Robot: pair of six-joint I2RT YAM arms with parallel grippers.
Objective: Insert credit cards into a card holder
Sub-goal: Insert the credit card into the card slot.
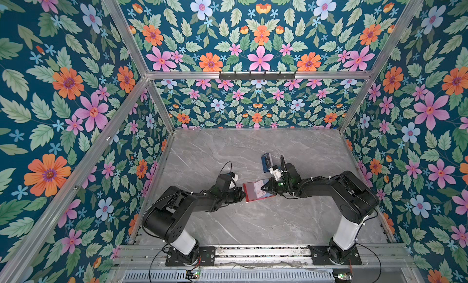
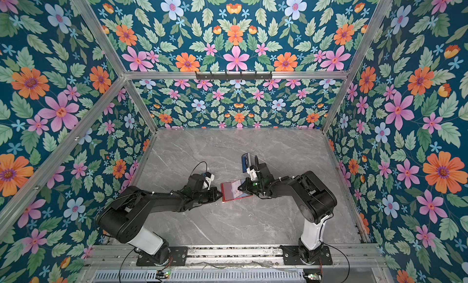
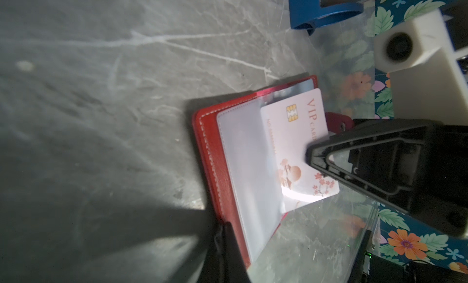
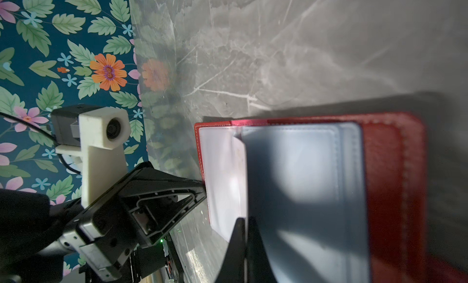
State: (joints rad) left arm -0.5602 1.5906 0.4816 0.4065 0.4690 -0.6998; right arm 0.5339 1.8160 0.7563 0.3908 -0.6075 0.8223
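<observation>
The red card holder (image 1: pixel 250 195) (image 2: pixel 228 194) lies open on the marble table, its clear sleeves (image 3: pixel 243 167) facing up. A pale credit card (image 3: pixel 291 132) marked VIP, with a gold chip, sits partly inside one sleeve. My right gripper (image 1: pixel 263 189) (image 4: pixel 245 219) is shut on the card's outer edge (image 4: pixel 240 172). In the left wrist view its tip (image 3: pixel 307 152) rests on the card. My left gripper (image 1: pixel 244 193) (image 3: pixel 225 226) is shut, its tip against the holder's opposite red edge (image 3: pixel 210 147). Whether it pinches that edge I cannot tell.
A small blue card rack (image 1: pixel 266 162) (image 3: pixel 324 13) stands just behind the right gripper. The holder's red snap tab (image 3: pixel 336 122) sticks out beside the card. Floral walls enclose the table on three sides, and both arm bases sit at the front rail.
</observation>
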